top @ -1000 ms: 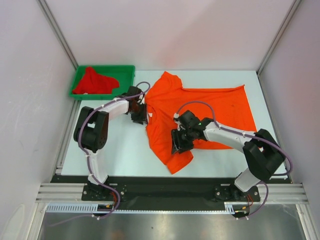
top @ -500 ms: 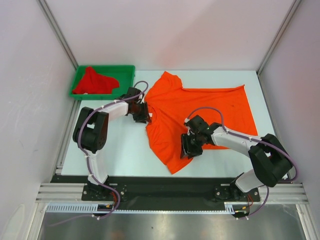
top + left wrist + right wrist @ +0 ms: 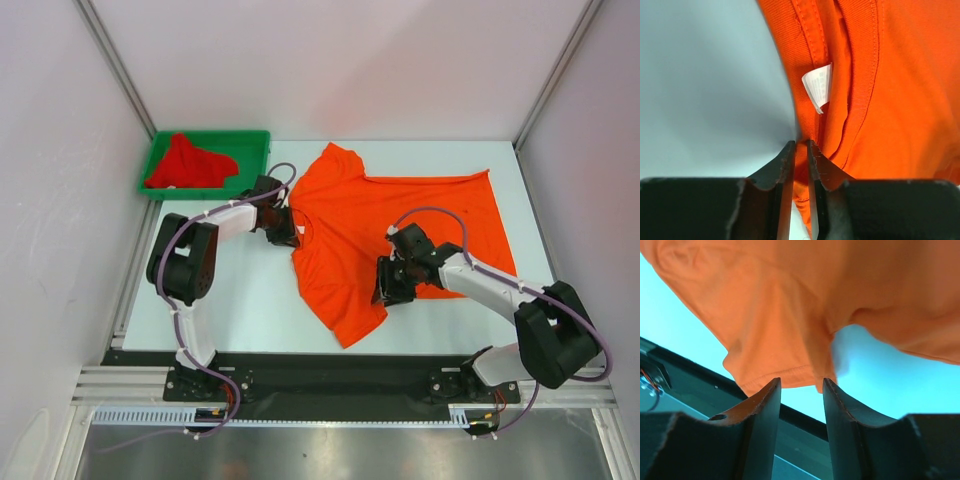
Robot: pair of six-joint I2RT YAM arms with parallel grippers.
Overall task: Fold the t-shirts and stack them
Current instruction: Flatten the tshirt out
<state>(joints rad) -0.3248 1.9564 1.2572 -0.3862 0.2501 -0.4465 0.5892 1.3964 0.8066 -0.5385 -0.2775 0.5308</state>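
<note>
From above, the orange t-shirt [image 3: 400, 205] lies spread over the middle and right of the table [image 3: 250, 290], one sleeve pointing to the far side and the other toward my bases. The red t-shirt [image 3: 190, 165] is bunched inside the green tray [image 3: 262, 150] at the far left corner, well apart from both my arms. My left gripper [image 3: 287, 232] sits at the orange shirt's collar on its left edge. My right gripper [image 3: 388, 292] is down at the armpit of the near sleeve, where the sleeve meets the body.

Through my left wrist camera, my left gripper [image 3: 801, 147] has its jaws drawn nearly together, with a thin strip of the orange t-shirt [image 3: 900, 75] pinched between them at the collar's rim. The white neck label [image 3: 819, 87] shows just beyond my fingertips, folded against the collar seam, and bare table [image 3: 705, 75] fills the left side.

Through my right wrist camera, my right gripper [image 3: 800, 385] stands with its jaws apart. The sleeve hem of the orange t-shirt [image 3: 790, 315] hangs just at my fingertips – I cannot tell whether it touches them. Bare table [image 3: 880, 375] shows to the right, under the armpit fold.
</note>
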